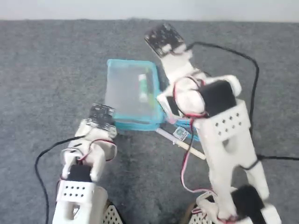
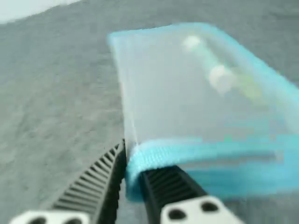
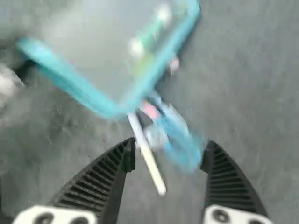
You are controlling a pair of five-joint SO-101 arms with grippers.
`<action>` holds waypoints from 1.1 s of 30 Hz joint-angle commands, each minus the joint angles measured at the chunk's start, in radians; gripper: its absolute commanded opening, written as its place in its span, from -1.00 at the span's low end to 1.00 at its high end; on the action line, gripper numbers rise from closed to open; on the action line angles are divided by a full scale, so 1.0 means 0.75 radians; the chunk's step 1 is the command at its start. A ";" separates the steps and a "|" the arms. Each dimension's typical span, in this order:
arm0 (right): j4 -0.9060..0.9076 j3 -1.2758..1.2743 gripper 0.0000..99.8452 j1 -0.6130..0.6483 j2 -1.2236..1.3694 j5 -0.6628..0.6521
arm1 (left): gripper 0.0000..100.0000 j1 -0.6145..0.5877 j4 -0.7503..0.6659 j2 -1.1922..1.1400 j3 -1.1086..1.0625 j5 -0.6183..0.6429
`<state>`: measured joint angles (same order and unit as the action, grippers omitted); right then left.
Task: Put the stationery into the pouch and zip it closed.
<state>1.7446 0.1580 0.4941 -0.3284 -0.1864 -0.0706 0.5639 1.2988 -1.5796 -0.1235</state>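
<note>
- Left wrist view: the left gripper (image 2: 133, 161) pinches the blue hem at a corner of the pouch (image 2: 187, 102). A green-and-white pen (image 2: 212, 65) lies inside.
- Right wrist view: the right gripper (image 3: 169, 144) has its jaws spread over loose stationery (image 3: 152, 168) just beside the pouch.
- High view: the pouch sits on grey carpet (image 1: 46, 70) between both arms.

Translucent blue-trimmed pouch (image 1: 122, 91), two items (image 1: 142, 87) inside, more stationery (image 1: 180, 136) just beside it.
</note>
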 commanded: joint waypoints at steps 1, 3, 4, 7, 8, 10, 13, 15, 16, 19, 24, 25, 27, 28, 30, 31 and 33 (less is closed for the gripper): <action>-0.118 -0.389 -0.64 -0.064 -0.167 -0.102 | -0.98 -0.219 -0.023 -0.006 0.122 0.188; -0.230 -0.612 -0.64 -0.083 -0.220 -0.176 | -0.98 -0.170 -0.014 -0.006 0.114 0.145; -0.285 -0.718 -0.64 -0.085 -0.247 -0.217 | -0.98 -0.149 -0.016 -0.006 0.105 0.123; -0.410 -0.972 -0.64 -0.083 -0.308 -0.323 | -0.98 -0.162 -0.023 -0.006 0.105 0.127; -0.449 -1.037 -0.64 -0.083 -0.326 -0.350 | -0.98 -0.168 -0.023 -0.006 0.105 0.131; -0.500 -1.137 -0.64 -0.085 -0.351 -0.403 | -0.98 -0.168 -0.023 -0.006 0.103 0.125; -0.510 -1.223 -0.64 -0.085 -0.359 -0.528 | -0.98 -0.166 -0.023 -0.006 0.099 0.125; -0.512 -1.270 -0.64 -0.085 -0.359 -0.585 | -0.98 -0.166 -0.023 -0.006 0.099 0.125; -0.521 -1.297 -0.64 -0.085 -0.359 -0.608 | -0.98 -0.166 -0.023 -0.006 0.099 0.125; -0.525 -1.360 -0.64 -0.087 -0.359 -0.665 | -0.98 -0.166 -0.025 -0.006 0.099 0.125; -0.713 -1.459 -0.64 -0.230 -0.359 -0.706 | -0.98 -0.166 -0.025 -0.006 0.097 0.125; -0.762 -1.479 -0.64 -0.271 -0.359 -0.706 | -0.98 -0.166 -0.025 -0.006 0.097 0.125; -0.840 -1.514 -0.64 -0.334 -0.359 -0.708 | -0.98 -0.166 -0.023 -0.006 0.097 0.125; -0.866 -1.526 -0.64 -0.353 -0.359 -0.708 | -0.98 -0.164 -0.023 -0.006 0.097 0.125; -0.887 -1.549 -0.65 -0.359 -0.359 -0.708 | -0.98 -0.164 -0.023 -0.006 0.097 0.125; -0.893 -1.561 -0.65 -0.355 -0.359 -0.708 | -0.98 -0.164 -0.023 -0.006 0.097 0.125; -0.895 -1.579 -0.65 -0.351 -0.359 -0.743 | -0.98 -0.164 -0.020 -0.008 0.097 0.125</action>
<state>1.0971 -1.0265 0.2409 -0.5539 -0.7035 -0.1903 0.5639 1.2988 -1.5597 -0.0253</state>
